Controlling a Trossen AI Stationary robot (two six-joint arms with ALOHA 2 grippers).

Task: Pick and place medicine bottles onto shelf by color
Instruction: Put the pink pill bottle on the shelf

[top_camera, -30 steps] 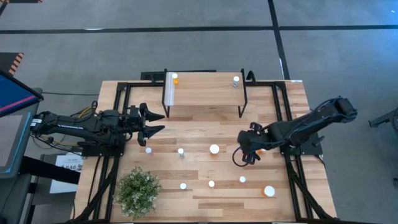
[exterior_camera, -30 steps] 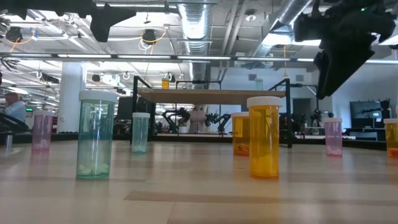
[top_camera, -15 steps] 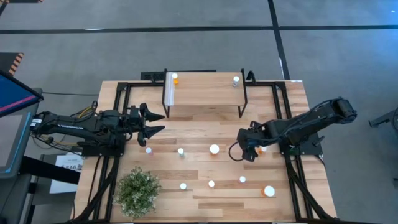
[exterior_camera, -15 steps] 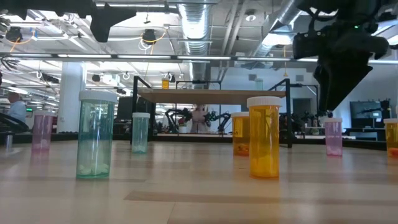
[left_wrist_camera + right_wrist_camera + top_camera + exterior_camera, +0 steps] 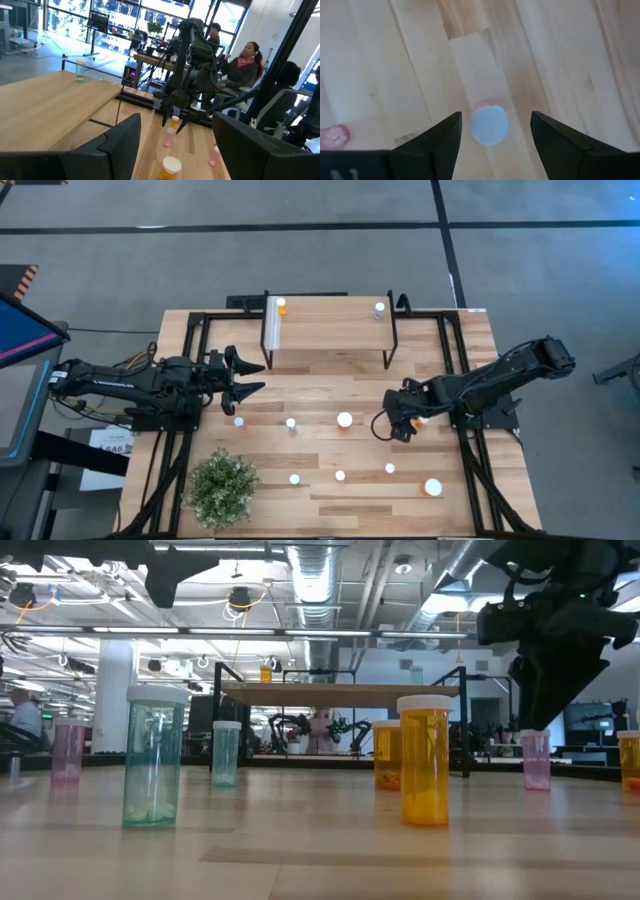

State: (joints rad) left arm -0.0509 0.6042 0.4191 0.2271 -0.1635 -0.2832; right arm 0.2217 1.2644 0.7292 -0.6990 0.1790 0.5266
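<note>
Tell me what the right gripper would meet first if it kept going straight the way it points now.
Most likely the white cap of a pink bottle standing on the table. The right gripper points down with open fingers either side of it. How far above it hangs is unclear.

Two matte black jointed arms; each hand [image 5: 244, 378] ends in two tapered dark fingers [image 5: 560, 137].

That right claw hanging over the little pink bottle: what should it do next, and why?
Probably lower straight down. The right gripper hangs open above the pink bottle, whose white cap sits between the fingers with nothing gripped yet.
</note>
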